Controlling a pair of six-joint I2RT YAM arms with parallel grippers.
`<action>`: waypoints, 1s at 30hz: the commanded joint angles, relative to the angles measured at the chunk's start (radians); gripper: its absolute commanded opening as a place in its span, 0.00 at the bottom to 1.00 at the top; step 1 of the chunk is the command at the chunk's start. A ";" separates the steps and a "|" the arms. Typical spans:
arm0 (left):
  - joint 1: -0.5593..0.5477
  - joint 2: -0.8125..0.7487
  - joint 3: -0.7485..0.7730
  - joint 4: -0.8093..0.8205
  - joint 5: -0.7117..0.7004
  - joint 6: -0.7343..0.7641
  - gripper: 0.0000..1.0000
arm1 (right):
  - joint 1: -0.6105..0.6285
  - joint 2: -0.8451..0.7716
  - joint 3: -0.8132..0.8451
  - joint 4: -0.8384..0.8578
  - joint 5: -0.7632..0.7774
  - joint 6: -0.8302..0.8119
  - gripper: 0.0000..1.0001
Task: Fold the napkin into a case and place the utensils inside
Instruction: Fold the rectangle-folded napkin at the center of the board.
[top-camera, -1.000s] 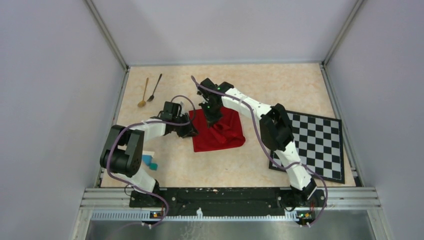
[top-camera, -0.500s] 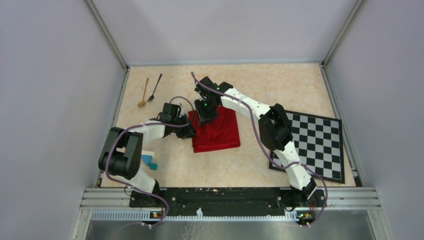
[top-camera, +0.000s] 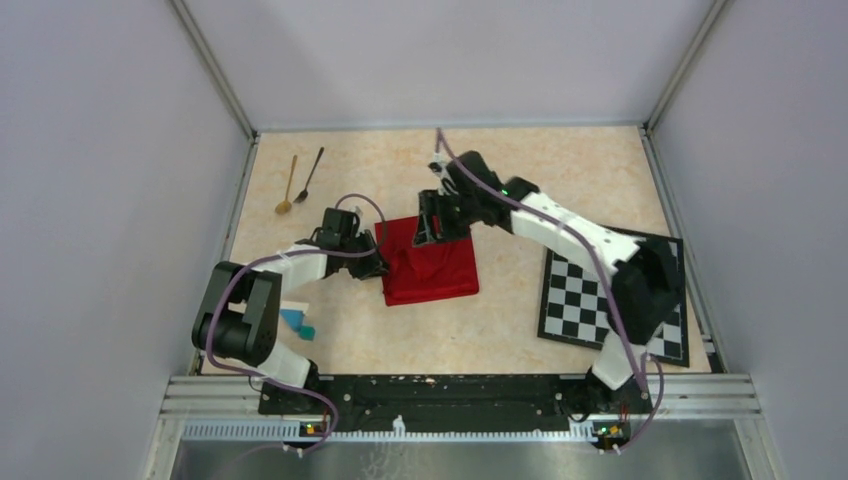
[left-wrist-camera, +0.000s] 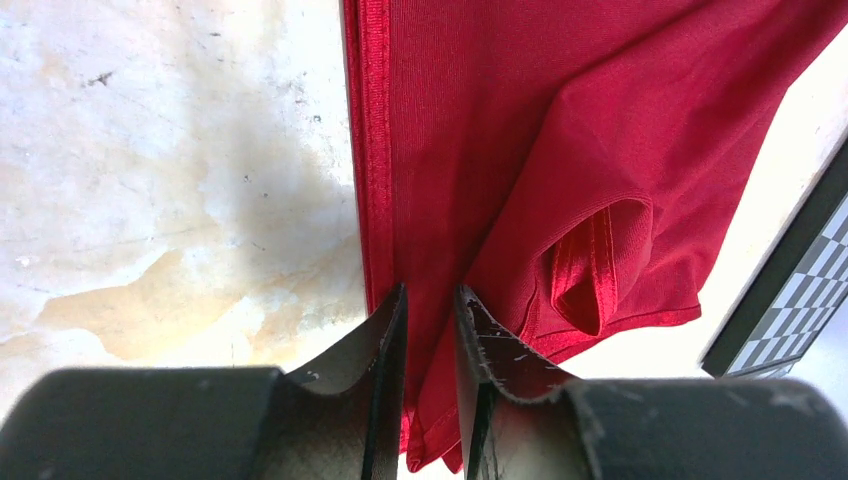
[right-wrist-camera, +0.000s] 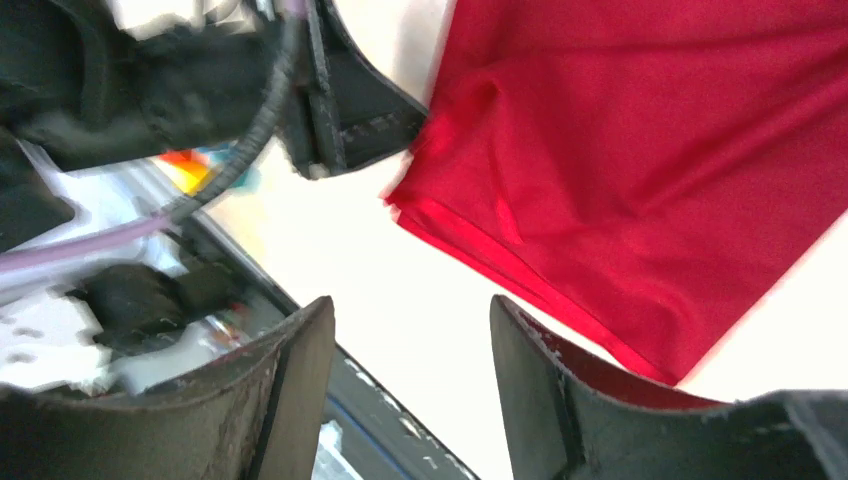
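The red napkin (top-camera: 432, 265) lies folded over on the table, with a loose fold bulging on top (left-wrist-camera: 590, 270). My left gripper (top-camera: 379, 264) sits at its left edge, jaws close together with the cloth's edge lying flat under them (left-wrist-camera: 432, 305). My right gripper (top-camera: 433, 226) hovers over the napkin's far edge, open, with nothing between its fingers (right-wrist-camera: 410, 320); the napkin (right-wrist-camera: 640, 170) lies beyond them. The utensils lie side by side at the far left: a gold spoon (top-camera: 289, 187) and a black spoon (top-camera: 310, 174). No case shows.
A black-and-white chequered mat (top-camera: 600, 300) lies at the right, partly under my right arm's elbow. Small coloured blocks (top-camera: 298, 322) sit by the left arm's base. Metal frame rails border the table.
My right gripper let go of the napkin, opened wide and rose. The cloth it held now lies folded over. The left gripper has held still.
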 joint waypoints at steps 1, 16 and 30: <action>0.001 -0.044 -0.009 0.004 -0.015 0.016 0.29 | -0.095 -0.183 -0.458 0.571 -0.162 0.311 0.58; 0.000 -0.059 -0.008 -0.002 -0.006 0.018 0.26 | -0.106 -0.021 -0.724 0.974 -0.085 0.620 0.51; 0.000 -0.071 -0.017 -0.006 -0.007 0.025 0.23 | -0.101 0.096 -0.627 0.990 -0.065 0.620 0.27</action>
